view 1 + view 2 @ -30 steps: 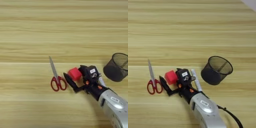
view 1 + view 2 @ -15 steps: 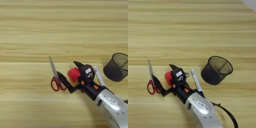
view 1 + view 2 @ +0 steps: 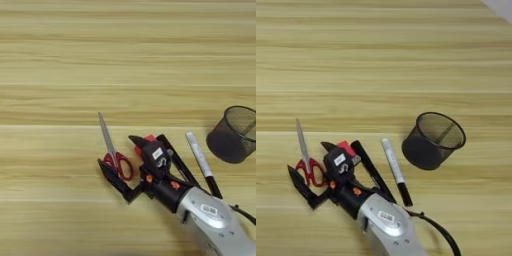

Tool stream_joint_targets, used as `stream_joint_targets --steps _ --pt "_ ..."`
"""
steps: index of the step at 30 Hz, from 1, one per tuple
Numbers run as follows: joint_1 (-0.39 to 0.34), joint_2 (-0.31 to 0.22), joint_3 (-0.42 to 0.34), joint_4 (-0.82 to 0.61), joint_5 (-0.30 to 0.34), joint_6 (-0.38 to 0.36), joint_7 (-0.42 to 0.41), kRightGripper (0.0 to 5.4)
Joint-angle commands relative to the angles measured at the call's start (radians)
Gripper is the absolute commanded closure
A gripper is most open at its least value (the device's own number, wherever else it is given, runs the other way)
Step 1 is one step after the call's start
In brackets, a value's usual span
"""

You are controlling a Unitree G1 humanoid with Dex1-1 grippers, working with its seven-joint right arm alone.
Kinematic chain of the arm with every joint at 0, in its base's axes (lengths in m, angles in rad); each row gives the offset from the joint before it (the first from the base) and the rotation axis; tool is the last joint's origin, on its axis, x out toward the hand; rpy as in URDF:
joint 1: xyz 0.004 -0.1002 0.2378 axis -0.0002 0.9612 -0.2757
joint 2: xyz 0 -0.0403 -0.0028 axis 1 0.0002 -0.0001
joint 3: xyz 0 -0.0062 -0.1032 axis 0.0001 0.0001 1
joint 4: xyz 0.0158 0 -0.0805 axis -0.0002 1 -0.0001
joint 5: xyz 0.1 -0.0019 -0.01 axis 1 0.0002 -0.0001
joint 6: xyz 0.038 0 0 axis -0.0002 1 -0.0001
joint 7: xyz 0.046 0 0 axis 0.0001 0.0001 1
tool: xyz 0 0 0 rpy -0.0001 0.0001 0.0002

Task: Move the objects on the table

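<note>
Yellowish wood-grain worktop (image 3: 75, 60) fills both views, its plank streaks running left to right. From the lower right corner the silver forearm (image 3: 388, 227) reaches in, ending in the fingers (image 3: 122, 162), which are spread wide apart and grasp nothing. One finger (image 3: 116, 181) lies low on the worktop, pointing up and left; the other (image 3: 141, 142) is shorter and sits further up, its tip near the cube.

Scissors (image 3: 112, 152) lie in the gap between the two fingers: the red handle loops sit right between them, just beside the lower finger, and the silver blades run up and slightly left, out past the fingertips. I cannot tell whether the lower finger touches the handles.

A red cube (image 3: 347, 149) shows only as a small patch just behind the upper finger, mostly hidden by the black body of the hand.

Just to the right of the hand lies a black marker (image 3: 372, 171), slanting down to the right, its lower end passing beside the wrist. Further right, roughly parallel and close to it, is a white marker (image 3: 393, 167) with its black cap at the lower end.

Well to the right of the fingers stands a black mesh cup (image 3: 432, 139), upright with its mouth open.
</note>
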Motion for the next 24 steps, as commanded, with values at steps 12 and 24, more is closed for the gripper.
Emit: stream_joint_targets --steps 12,24 --pt "-0.034 0.007 -0.002 0.071 0.002 -0.014 -0.017 0.04" --pt "-0.025 0.025 0.019 0.116 0.003 0.037 -0.017 0.04"
